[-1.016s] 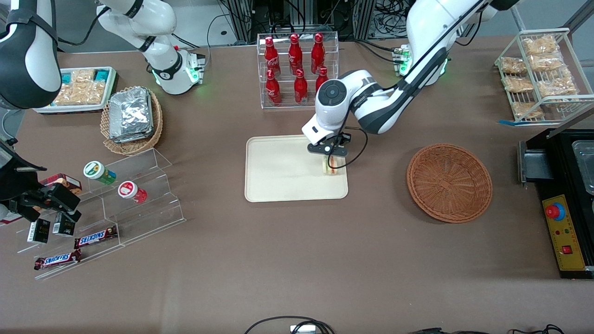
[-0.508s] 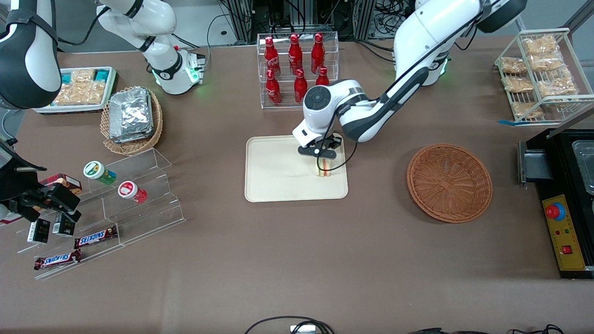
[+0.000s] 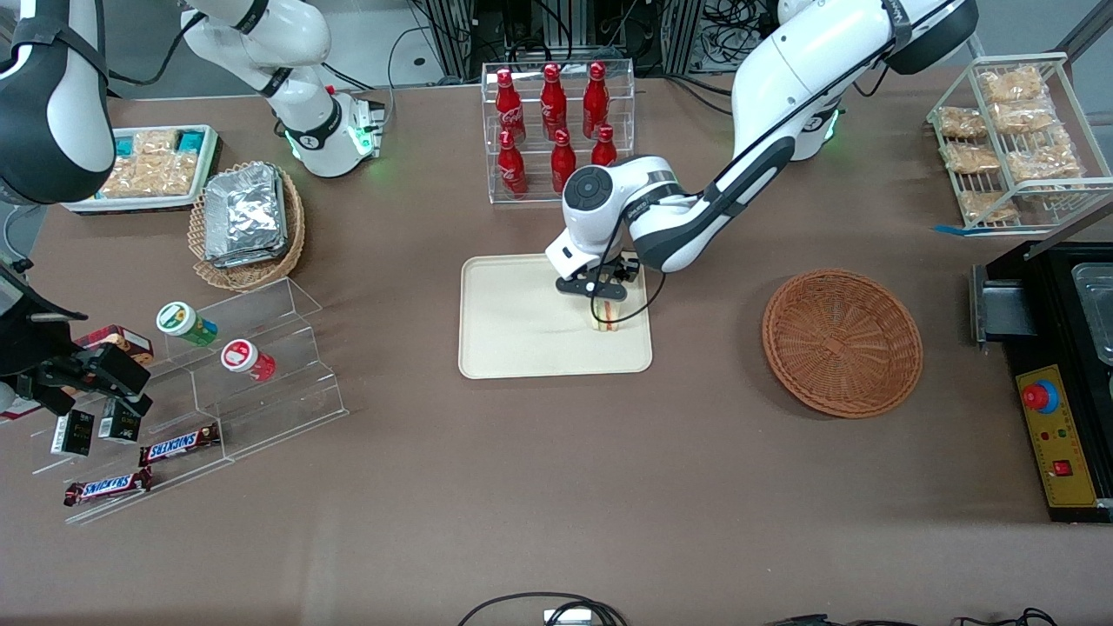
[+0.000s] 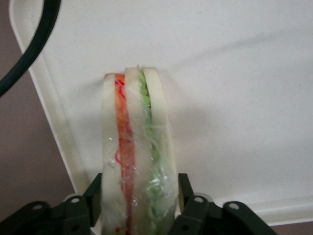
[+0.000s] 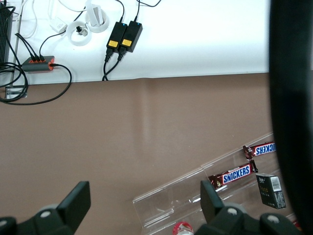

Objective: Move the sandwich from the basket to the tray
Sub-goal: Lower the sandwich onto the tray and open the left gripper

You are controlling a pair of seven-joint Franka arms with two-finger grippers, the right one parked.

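Observation:
The sandwich [image 3: 606, 315], a white bread wedge in clear wrap with red-orange and green filling, stands on edge over the cream tray [image 3: 522, 322], close to the tray's rim toward the working arm's end. My left gripper [image 3: 603, 300] is opening to release the sandwich, one finger beside each bread face. In the left wrist view the sandwich [image 4: 137, 142] sits between the black fingers [image 4: 188, 196], its tip down near the tray surface [image 4: 234, 73]; I cannot tell whether it touches. The reddish-brown wicker basket [image 3: 842, 342] sits empty toward the working arm's end.
A clear rack of red bottles [image 3: 556, 130] stands just farther from the front camera than the tray. A tan basket of foil packets [image 3: 247, 222], clear tiered shelves with snacks [image 3: 217, 374] and a white snack tray [image 3: 148, 169] lie toward the parked arm's end. A wire rack [image 3: 1013, 139] and black machine [image 3: 1061, 374] are past the basket.
My gripper has lowered the sandwich toward the tray, moving it only slightly toward the parked arm's end. The grip is now opening.

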